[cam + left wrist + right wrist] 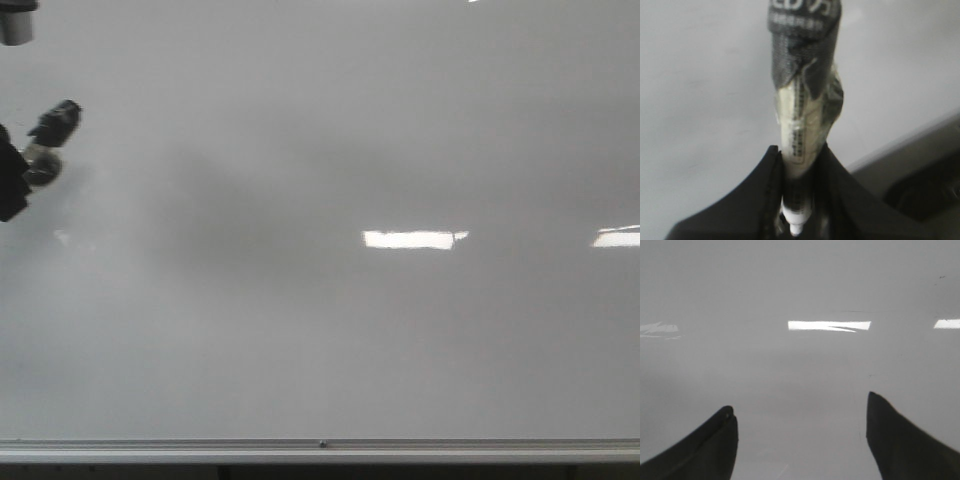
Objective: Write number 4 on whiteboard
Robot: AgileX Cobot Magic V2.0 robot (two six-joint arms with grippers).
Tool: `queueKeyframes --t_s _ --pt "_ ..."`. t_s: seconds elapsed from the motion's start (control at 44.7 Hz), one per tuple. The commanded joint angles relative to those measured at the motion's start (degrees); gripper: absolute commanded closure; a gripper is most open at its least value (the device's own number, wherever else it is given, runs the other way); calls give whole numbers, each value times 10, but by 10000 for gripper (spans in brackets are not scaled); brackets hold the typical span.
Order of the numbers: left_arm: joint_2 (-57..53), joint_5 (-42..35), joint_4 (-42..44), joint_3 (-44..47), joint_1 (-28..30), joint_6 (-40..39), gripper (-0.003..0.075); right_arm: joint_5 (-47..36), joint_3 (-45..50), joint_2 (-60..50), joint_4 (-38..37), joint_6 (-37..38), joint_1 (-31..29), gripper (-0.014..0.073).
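The whiteboard (330,150) is a glossy pale grey board that fills the front view, with a silver rail (320,450) along its lower edge. No number 4 shows on it; the board is bare. My left gripper (800,152) is shut on a marker (802,110) wrapped in dark and pale tape. In the front view the marker (52,125) sits at the far left edge, close to the board. My right gripper (800,410) is open and empty, facing the board (800,285). It is out of the front view.
Bright white rectangular light reflections (410,239) lie on the board's middle right and far right edge (618,237). A dark object (16,20) sits at the top left corner. The board's frame rail and a dark area beyond it (920,175) show in the left wrist view.
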Motion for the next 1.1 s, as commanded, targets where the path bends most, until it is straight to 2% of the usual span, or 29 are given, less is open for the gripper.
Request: queueKeyframes --t_s 0.0,0.089,0.134,0.313,0.469,0.648,0.76,0.983,1.073 --pt "-23 121 -136 -54 -47 175 740 -41 -20 9 2 -1 -3 36" --pt "-23 208 -229 -80 -82 258 740 -32 -20 9 2 -1 -3 36" --pt "-23 239 -247 -90 -96 281 740 -24 -20 9 3 -1 -3 36" --pt "-23 334 -260 -115 -158 293 740 -2 -20 11 4 -1 -1 36" --pt "-24 337 -259 -116 -197 305 740 3 -20 11 7 -1 -1 36" --pt "-24 337 -260 -116 -214 306 740 66 -47 39 41 -38 11 36" --pt "-24 337 -260 -116 -214 306 741 124 -89 102 122 -133 53 36" --pt "-24 337 -260 -116 -214 317 740 246 -174 255 383 -415 159 36" --pt "-24 337 -260 -116 -214 317 740 315 -206 318 446 -497 183 36"
